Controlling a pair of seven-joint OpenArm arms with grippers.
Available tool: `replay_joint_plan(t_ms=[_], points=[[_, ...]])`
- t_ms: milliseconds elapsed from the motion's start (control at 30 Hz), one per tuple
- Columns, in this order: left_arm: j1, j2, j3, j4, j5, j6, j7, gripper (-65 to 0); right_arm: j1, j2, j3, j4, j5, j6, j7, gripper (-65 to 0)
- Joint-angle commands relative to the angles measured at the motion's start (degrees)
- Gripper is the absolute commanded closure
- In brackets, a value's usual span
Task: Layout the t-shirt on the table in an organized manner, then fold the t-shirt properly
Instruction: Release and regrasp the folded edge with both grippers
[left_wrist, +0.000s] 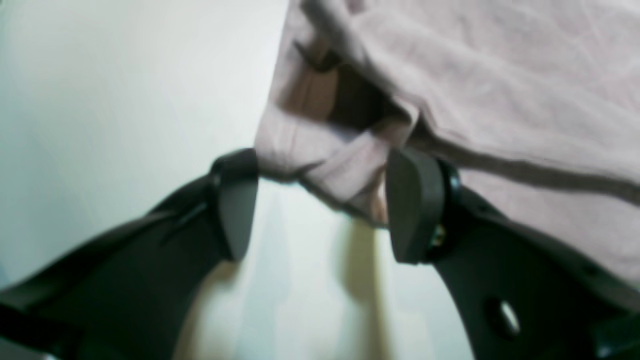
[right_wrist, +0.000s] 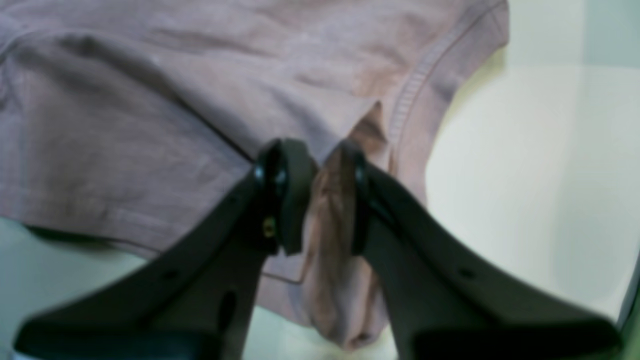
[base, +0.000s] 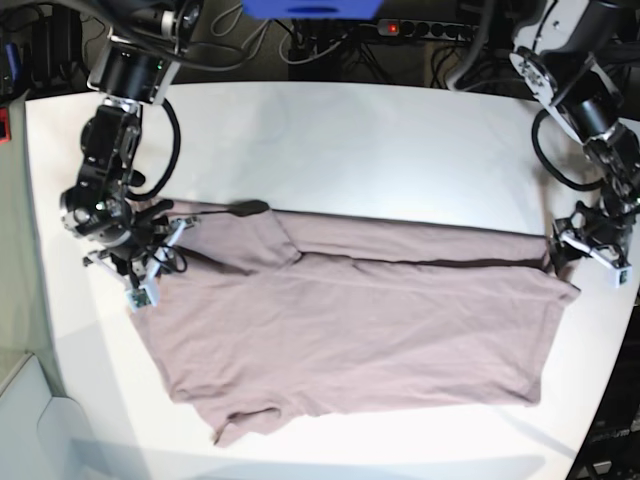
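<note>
The mauve-pink t-shirt (base: 350, 320) lies spread across the white table (base: 380, 140), its far part folded over toward the front and a sleeve at the near left. At the shirt's left end my right gripper (base: 160, 245) is part open over a thick fold of the t-shirt (right_wrist: 150, 100); in its wrist view the cloth shows through the narrow gap of the right gripper (right_wrist: 325, 195) and lies on the table. My left gripper (base: 580, 245) sits at the shirt's right edge. In its wrist view the left gripper (left_wrist: 322, 200) is open, with a bunched corner of the t-shirt (left_wrist: 500, 90) lying between the fingertips.
A power strip (base: 400, 28) with a red light and cables lies beyond the table's far edge, next to a blue object (base: 310, 8). The table's right edge runs close to the left arm. Bare table (left_wrist: 100, 100) shows beside the shirt, and bare table (right_wrist: 525, 175) in the right wrist view.
</note>
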Motion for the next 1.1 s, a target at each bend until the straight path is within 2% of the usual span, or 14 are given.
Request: replay_joint_plan(t_ms=[0,233,433,700,1000,1067], points=[[-2.0,-1.12,0.14,-0.84,-1.05,-0.32,-2.16,-38.9,1.27,0.3,-0.1,1.16,0.67,0.19,1.08,-14.8],[-3.59,-2.61,5.68,-8.84,-1.58,-0.32,-6.91,-38.9,1.19,0.3,-0.1,1.16,0.67,0.19,1.08,-14.8],[-3.5,-3.23,5.68,-9.28,-1.4,-0.32,-7.88,-38.9,1.19,0.56,0.08,1.16,0.67,0.19,1.08,-14.8],[-3.23,-6.39,5.59,-9.36,-1.58,-0.32,-7.88,-38.9,1.36,1.0,0.16,1.07,0.67,0.19,1.08,-15.0],[-3.23,-6.22,5.59,-10.42,-1.14,-0.32,-8.14,-38.9,1.36,0.92,0.25,1.07,0.67,0.19,1.08,-14.9],[-3.23,-6.39,5.59,-13.23,-1.14,-0.32,-9.99,-38.9,1.36,0.92,0.25,1.07,0.67,0.19,1.08,-14.9]])
